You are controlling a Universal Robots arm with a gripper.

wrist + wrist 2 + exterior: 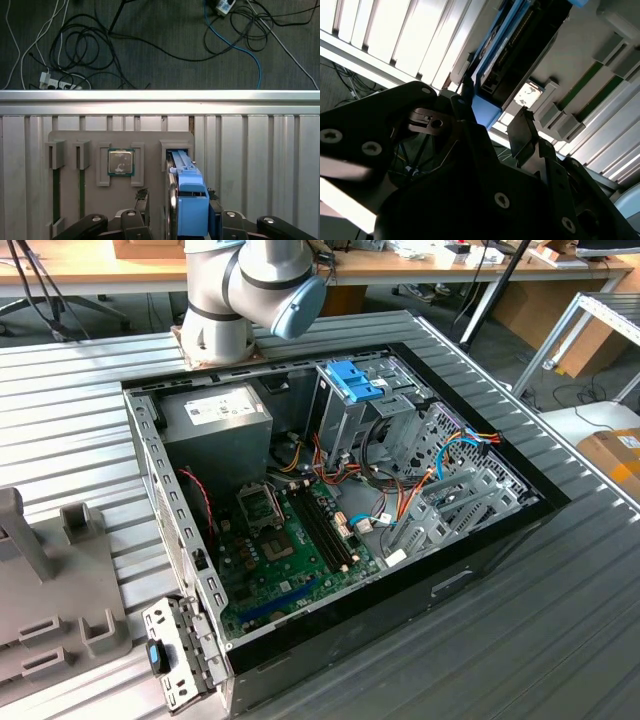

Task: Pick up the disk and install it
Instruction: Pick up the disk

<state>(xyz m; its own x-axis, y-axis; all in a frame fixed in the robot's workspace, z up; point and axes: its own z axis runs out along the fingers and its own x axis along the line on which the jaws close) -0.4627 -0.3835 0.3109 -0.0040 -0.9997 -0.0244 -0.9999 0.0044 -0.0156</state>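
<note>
**Disk on edge in a fixture slot, gripper astride it with jaws apart**

Exterior view: looks onto an open computer case (pixel 470 560) lying on a ribbed metal table (pixel 560 640), with the arm (pixel 250 290) rising behind it and out of the picture. Inside the case: a green motherboard (pixel 290 540), a grey box (pixel 215 415) with a white label, and a tall grey cage (pixel 345 420) topped by a ribbed blue clip (pixel 352 378). At the exterior view's left, beside the case, a grey slotted fixture (pixel 50 580).

First wrist view: looks straight down on the fixture (pixel 100 200) and, past the table edge, on tangled cables (pixel 100 50) on the floor. Finds the disk (pixel 190 200) standing on edge in one slot, blue rail uppermost, near a square processor chip (pixel 121 162) seated in the neighbouring recess. Places the gripper (pixel 178 205) astride the disk. One of the fingers (pixel 142 200) clear of the disk's face, a dark gap between; the other just beside the blue rail, contact impossible to judge. Jaws apart, nothing clamped.

Second wrist view: looks along the dark gripper body toward the disk (pixel 525 45), black with a blue rail and a blue tab at the near end. One finger pad (pixel 522 132) apart from that tab, with light between them.
</note>
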